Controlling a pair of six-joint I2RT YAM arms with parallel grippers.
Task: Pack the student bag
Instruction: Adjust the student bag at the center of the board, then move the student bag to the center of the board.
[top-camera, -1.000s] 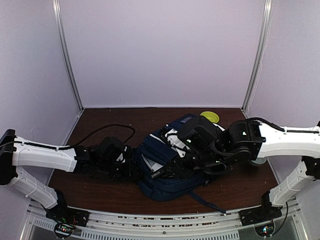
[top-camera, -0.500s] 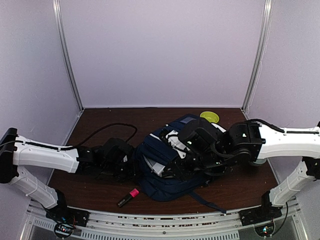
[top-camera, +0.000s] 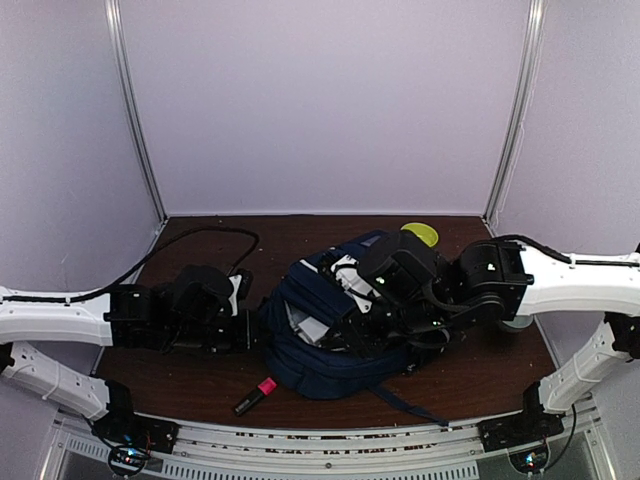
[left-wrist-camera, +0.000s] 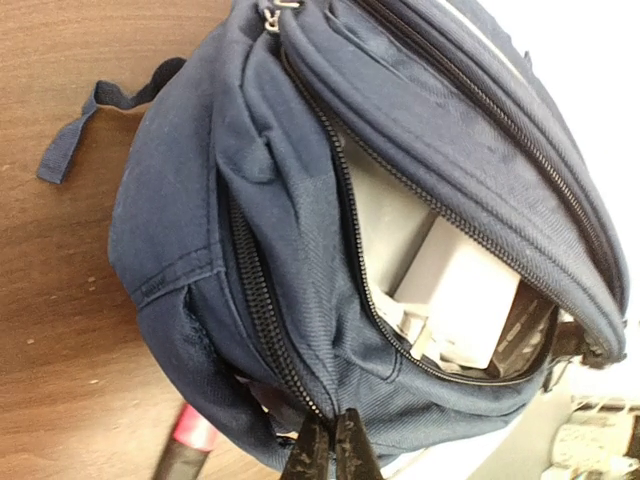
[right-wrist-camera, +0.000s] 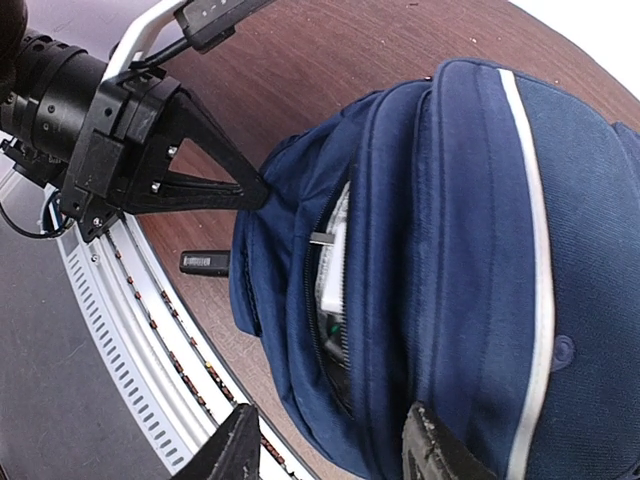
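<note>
Starting at the left gripper (left-wrist-camera: 330, 447): its fingers are pressed tight together, tips right against the navy fabric of the student bag (left-wrist-camera: 190, 200) beside a zip. I can't tell whether any cloth is caught. The right gripper (right-wrist-camera: 333, 415) hangs over the bag's other side, jaws apart, holding nothing. The bag lies on its side mid-table (top-camera: 480, 370) between both arms, its main pocket gaping with white items (left-wrist-camera: 450, 290) inside. A pink-capped marker (top-camera: 256, 394) lies just beside the bag at the near edge, and a yellow-green disc (top-camera: 419, 233) sits behind it.
</note>
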